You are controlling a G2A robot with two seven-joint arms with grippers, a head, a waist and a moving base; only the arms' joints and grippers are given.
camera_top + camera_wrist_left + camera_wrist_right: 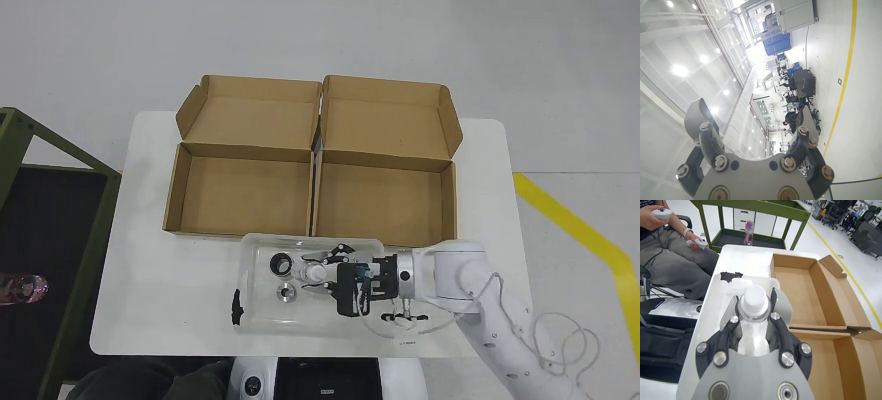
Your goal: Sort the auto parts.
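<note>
Right gripper [754, 307], beside the boxes [800, 294] that lie just past the tray [705, 309] it is held above, is clamped on the white-capped part [754, 297], whose long axis runs out along its fingers [783, 308]; left gripper [749, 113] gapes wide, empty, aimed out across the room.

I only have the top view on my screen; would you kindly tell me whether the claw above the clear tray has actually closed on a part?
Observer: Yes. The right wrist view shows the right claw shut on a white round part, with its fingers on either side of the part's clear collar.
Operator: Thank you. And what is the other claw doing?
Observer: The left claw is open, holds nothing, and is aimed out across the room.
</note>
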